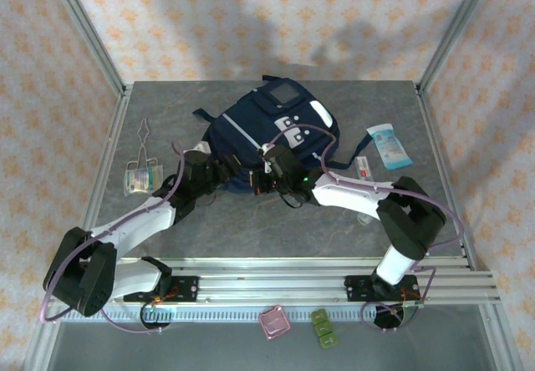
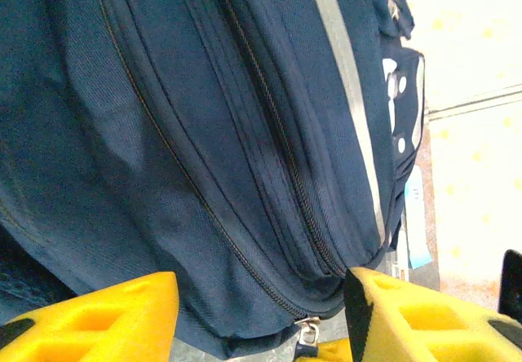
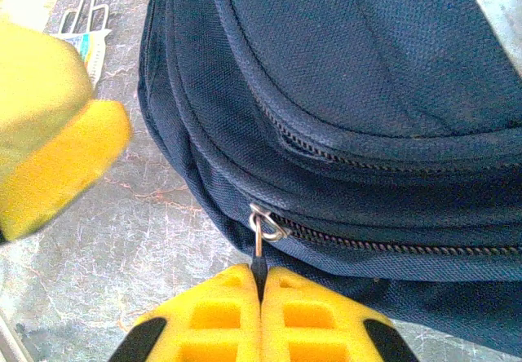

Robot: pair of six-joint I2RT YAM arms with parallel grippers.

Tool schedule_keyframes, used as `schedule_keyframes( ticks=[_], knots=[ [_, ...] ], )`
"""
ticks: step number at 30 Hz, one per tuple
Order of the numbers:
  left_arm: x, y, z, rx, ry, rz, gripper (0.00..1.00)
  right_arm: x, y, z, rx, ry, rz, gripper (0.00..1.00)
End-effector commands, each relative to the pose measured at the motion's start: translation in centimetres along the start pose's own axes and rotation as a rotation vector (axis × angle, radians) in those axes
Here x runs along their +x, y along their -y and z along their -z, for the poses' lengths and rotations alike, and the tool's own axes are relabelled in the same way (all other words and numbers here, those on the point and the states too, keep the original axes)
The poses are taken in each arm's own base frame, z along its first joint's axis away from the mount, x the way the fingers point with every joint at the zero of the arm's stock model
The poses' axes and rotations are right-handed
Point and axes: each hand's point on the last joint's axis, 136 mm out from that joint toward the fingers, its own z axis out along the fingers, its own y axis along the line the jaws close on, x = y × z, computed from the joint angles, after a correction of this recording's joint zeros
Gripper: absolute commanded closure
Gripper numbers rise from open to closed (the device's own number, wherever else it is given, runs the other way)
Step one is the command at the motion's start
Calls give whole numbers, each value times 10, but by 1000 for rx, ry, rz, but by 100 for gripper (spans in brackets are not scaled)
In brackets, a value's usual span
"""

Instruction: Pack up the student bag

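The right gripper [image 3: 259, 284] pinches the metal zipper pull [image 3: 263, 227] at the student bag's [image 3: 367, 93] near end. The left gripper [image 2: 261, 297] stands spread against that same end. The bag lies mid-way across the table [image 1: 251, 229], nearer its far edge.

Left pincer [image 2: 261, 317] gapes, yellow fingers [image 2: 106, 321] either side of the student bag's [image 2: 204, 134] zipper pull [image 2: 307, 330].

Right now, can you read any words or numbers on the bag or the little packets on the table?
No text here can be read.
student bag: no legible letters or numbers.
blue packet: print too small to read.
small red-and-white packet: too blurred to read.
clear packet: label too small to read.
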Motion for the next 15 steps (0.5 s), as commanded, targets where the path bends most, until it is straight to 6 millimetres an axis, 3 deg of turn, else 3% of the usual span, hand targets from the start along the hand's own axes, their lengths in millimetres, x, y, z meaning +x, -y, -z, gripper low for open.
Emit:
schedule_keyframes(
  ticks=[1, 5, 8, 13, 15],
  knots=[
    [-6, 14, -13, 35, 43, 30, 44, -19, -23, 3, -70, 53, 19, 100],
    [-3, 24, -32, 47, 38, 25, 44, -16, -23, 1, -78, 44, 17, 100],
    [-4, 20, -47, 15, 39, 15, 47, -14, -24, -1, -88, 35, 16, 100],
    [-3, 23, -64, -2, 5, -27, 98, -10, -21, -2, -73, 22, 31, 100],
    [-4, 23, -64, -3, 4, -32, 100, -7, -15, -3, -49, 11, 40, 100]
  ],
)
